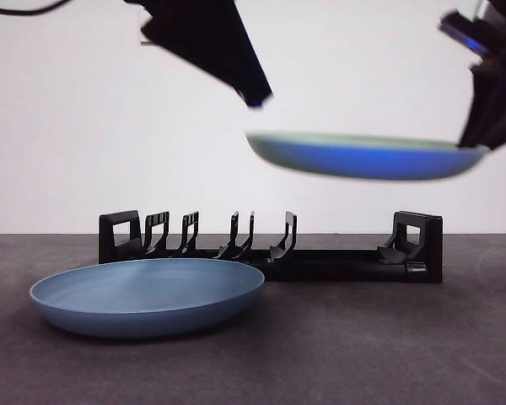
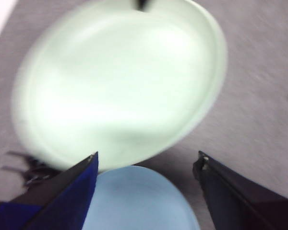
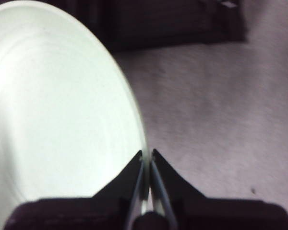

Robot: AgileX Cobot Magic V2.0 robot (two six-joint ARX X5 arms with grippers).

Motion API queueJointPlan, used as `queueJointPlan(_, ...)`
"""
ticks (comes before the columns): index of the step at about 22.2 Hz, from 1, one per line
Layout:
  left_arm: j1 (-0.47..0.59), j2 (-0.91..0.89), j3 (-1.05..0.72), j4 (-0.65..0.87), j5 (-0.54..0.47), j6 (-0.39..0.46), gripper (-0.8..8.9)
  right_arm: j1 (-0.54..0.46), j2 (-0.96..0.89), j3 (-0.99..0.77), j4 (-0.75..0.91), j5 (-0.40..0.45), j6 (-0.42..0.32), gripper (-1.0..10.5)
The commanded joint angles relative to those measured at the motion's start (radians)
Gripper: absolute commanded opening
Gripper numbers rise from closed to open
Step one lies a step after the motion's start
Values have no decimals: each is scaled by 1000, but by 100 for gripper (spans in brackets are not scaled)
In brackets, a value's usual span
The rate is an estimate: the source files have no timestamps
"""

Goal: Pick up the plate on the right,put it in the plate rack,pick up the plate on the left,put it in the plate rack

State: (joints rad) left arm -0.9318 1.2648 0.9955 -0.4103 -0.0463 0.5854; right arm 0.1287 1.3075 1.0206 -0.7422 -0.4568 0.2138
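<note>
The green plate is held level above the rack by its rim, pinched in the right tool. The spread, empty left tool hovers over it. With so thin a rim grip, slipping onto the blue plate is risked during tilting.

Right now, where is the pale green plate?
The pale green plate is in the air, right of centre in the front view, held level by its rim in the right gripper, above the plate rack and the blue plate.
</note>
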Motion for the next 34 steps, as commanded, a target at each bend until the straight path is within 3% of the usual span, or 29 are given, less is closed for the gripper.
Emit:
queueJointPlan(1,-49,26,0,-12,-9,61,336,14,0,21,-1,-14,6,-17)
queueJointPlan(6,-119,42,0,-9,-105,106,335,45,0,27,-9,-16,6,-17)
queueJointPlan(10,-128,43,0,-19,-107,122,305,63,0,28,-27,-24,6,-17)
queueJointPlan(15,-128,44,0,-38,-102,122,289,64,0,28,-29,-100,5,-18)
queueJointPlan(22,-128,66,0,-71,-52,123,-20,64,0,28,-30,-97,-4,-17)
queueJointPlan(34,-129,67,0,-96,-56,107,-9,61,-6,35,18,-88,-29,19)
